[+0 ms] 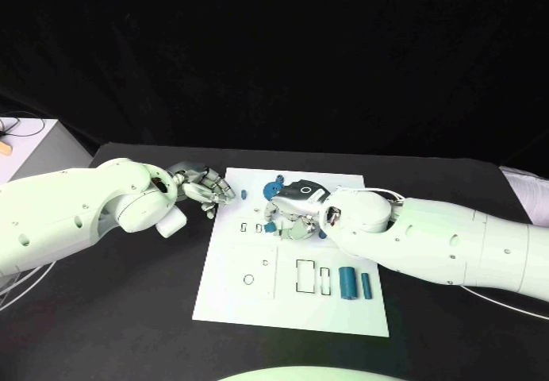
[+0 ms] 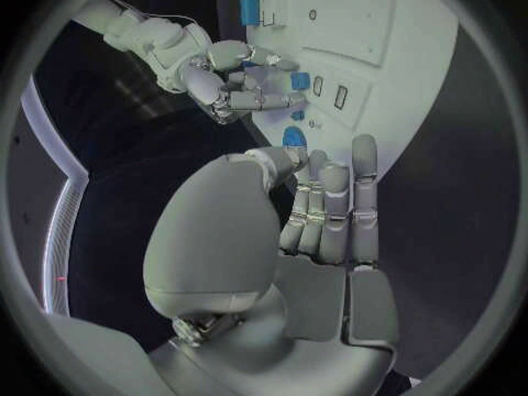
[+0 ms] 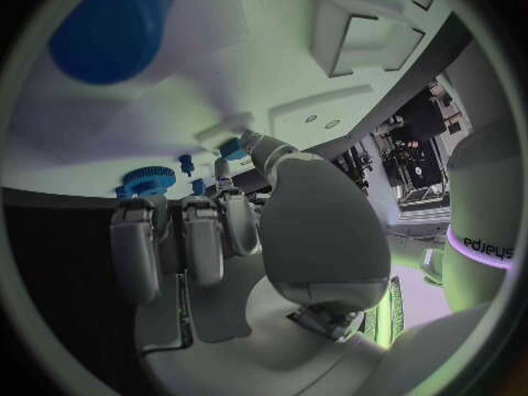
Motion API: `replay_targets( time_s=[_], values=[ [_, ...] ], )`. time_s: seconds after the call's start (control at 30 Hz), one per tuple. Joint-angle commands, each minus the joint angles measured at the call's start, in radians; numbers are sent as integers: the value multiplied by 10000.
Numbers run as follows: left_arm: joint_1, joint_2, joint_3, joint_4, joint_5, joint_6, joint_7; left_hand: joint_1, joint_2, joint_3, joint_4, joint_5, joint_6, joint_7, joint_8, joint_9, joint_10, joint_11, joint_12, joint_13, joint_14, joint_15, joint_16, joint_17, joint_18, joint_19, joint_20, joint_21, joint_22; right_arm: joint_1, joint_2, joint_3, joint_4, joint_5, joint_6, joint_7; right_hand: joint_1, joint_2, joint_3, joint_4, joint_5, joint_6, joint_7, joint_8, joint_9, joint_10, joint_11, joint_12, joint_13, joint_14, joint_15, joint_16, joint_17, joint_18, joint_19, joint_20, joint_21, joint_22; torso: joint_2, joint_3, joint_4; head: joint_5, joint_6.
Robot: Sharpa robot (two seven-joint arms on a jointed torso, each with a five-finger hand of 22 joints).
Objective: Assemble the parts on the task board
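The white task board [image 1: 263, 294] lies in the middle of the table. My right hand [image 1: 292, 210] hovers over its upper middle, nearly closed, its fingers near a small blue part [image 2: 299, 81]. A blue gear [image 3: 146, 181] and a big blue round part [image 3: 110, 26] lie near that hand. My left hand [image 1: 204, 189] sits at the board's upper left edge, fingers stretched out and holding nothing, its fingertips just short of a blue part [image 2: 293, 136]. Two blue cylinders [image 1: 346, 281] lie side by side lower on the board.
Several empty slots and holes [image 1: 305, 275] mark the board's lower half. Another blue part [image 1: 278, 175] stands at the board's far edge. Black table [image 1: 137, 317] surrounds the board, and both white arms reach in across it.
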Motion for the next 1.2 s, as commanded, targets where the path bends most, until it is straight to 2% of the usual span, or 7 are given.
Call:
replay_targets(
  time_s=[0.03, 0.3, 0.53, 0.83, 0.97, 1.2],
  values=[
    [3, 13, 8, 14, 51, 140, 29, -69, 30, -15, -53, -34, 69, 22, -44, -9, 14, -9, -8, -8, 64, -27, 31, -16, 163, -50, -27, 67, 13, -61, -25, -22, 20, 7, 67, -81, 101, 33, -67, -5, 8, 93, 1, 58, 17, 12, 61, -20, 1234, 990, 51, -14, 2401, -71, 911, 98, 3, 2508, 2, -5, 5, -7, -10],
    [3, 9, 7, 26, 51, 154, 27, -64, 32, -1, -76, -34, 73, 20, -46, -22, 12, -10, -10, -22, 58, -29, 26, -30, 163, -51, -30, 77, 17, -131, -9, -22, -22, 11, -150, -270, 187, 143, -75, 60, 108, 253, -17, 123, 52, 77, 44, 43, 1275, 1006, 39, 15, 2448, -87, 943, 102, 73, 2537, 12, -12, 40, -28, -25],
    [3, -1, 7, 40, 51, 170, 20, -64, 32, -1, -76, -34, 73, 20, -46, -22, 12, -10, -10, -22, 58, -29, 26, -30, 163, -51, -30, 77, 17, -187, 32, -21, -73, 16, -184, -350, 197, 249, -53, 154, 170, 385, -38, 175, 77, 137, 25, 94, 1309, 1015, 25, 32, 2475, -97, 961, 94, 115, 2555, 14, -21, 28, -10, -66],
    [3, -3, 7, 41, 51, 185, 35, -67, 33, 9, -92, -35, 79, 19, -45, -32, 12, -11, -10, -33, 56, -30, 26, -37, 162, -53, -31, 85, 20, -227, 11, -21, -82, -24, -343, -403, 518, 459, 174, 95, 212, 981, -265, 542, 236, 225, -166, 158, 1350, 1028, -126, 56, 2517, -111, 989, -20, 177, 2580, 4, -23, 12, 2, -124],
    [1, -4, 6, 83, 51, 177, 91, -71, 43, 19, -103, -35, 96, 16, -40, -40, 15, -12, -8, -42, 55, -30, 26, -41, 162, -54, -33, 92, 23, -240, -26, -21, -34, -44, -688, -401, 610, 538, 326, 37, 444, 1246, -400, 785, 349, 314, -289, 231, 1408, 1023, -235, 43, 2496, -134, 1029, -122, 276, 2618, 0, -19, 18, 1, -121],
    [-1, -12, 4, 184, 61, 147, 241, -77, 52, 30, -118, -36, 124, 10, -30, -50, 19, -17, -4, -55, 57, -32, 29, -41, 161, -57, -34, 101, 26, -261, -72, -20, 68, -55, -1217, -463, 622, 581, 450, -12, 769, 1413, -514, 997, 458, 458, -390, 366, 1527, 1005, -326, 3, 2437, -144, 1046, -211, 318, 2634, -11, -25, 31, -1, -116]
  ],
)
